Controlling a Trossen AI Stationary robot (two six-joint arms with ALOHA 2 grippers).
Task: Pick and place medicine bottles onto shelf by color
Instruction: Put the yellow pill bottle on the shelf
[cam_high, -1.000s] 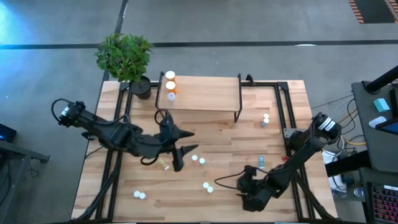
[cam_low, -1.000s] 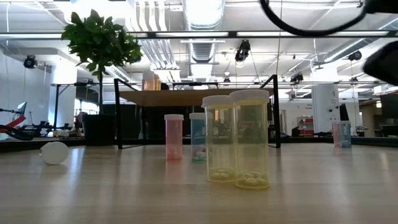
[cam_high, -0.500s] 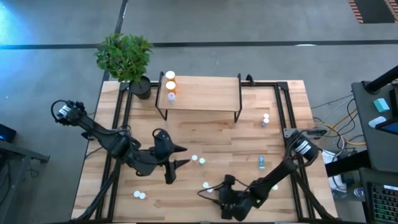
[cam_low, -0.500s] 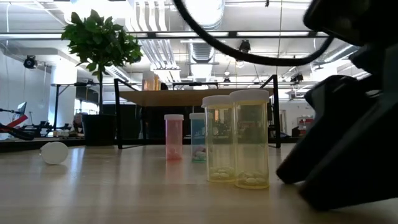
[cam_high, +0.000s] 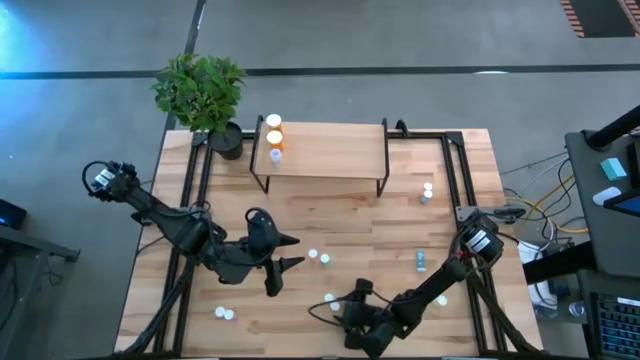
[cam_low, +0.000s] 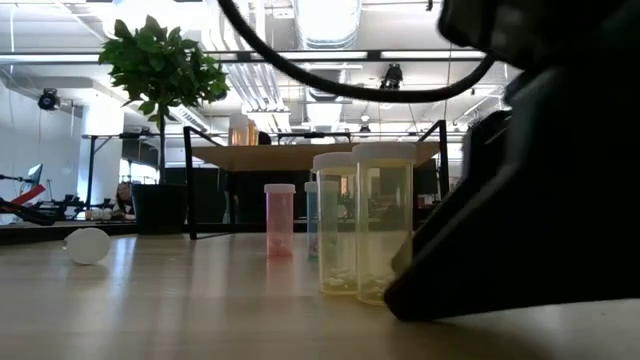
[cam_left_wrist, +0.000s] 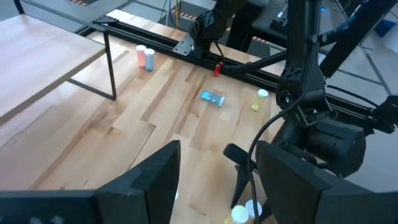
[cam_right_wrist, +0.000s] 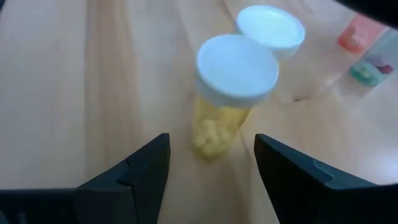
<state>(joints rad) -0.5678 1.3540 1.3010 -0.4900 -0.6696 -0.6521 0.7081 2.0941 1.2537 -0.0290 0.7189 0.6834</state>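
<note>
Two yellow medicine bottles (cam_high: 332, 300) with white caps stand upright side by side near the table's near edge. My right gripper (cam_high: 347, 306) is open at table height just to their right; in the right wrist view its gripper point (cam_right_wrist: 211, 165) lies before the nearer yellow bottle (cam_right_wrist: 231, 87). In the low view the gripper is a dark mass (cam_low: 520, 230) beside the bottles (cam_low: 362, 225). My left gripper (cam_high: 292, 251) hovers open over the table's middle left. Three bottles (cam_high: 274, 137) stand on the shelf (cam_high: 330, 150) at its left end. My right gripper comes level from the table's right, its open fingers (cam_right_wrist: 134, 177) on either side of the nearer yellow bottle's lower body (cam_right_wrist: 214, 134). In the low view a finger overlaps the bottle's lower right side (cam_low: 403, 255); whether it touches, I cannot tell.
Loose bottles stand on the table: two white-capped ones (cam_high: 319, 258) near the left gripper, two (cam_high: 224, 314) at the near left, a pink one and a blue one at the right. A blue-green bottle (cam_high: 420, 261) lies on its side. A potted plant (cam_high: 205, 95) is at the far left corner.
My right gripper has swept low along the near edge toward the table's left, up to the two yellow bottles. Those bottles have slid a little toward the left, still upright. My left gripper has drawn back slightly toward the left and near edge.
</note>
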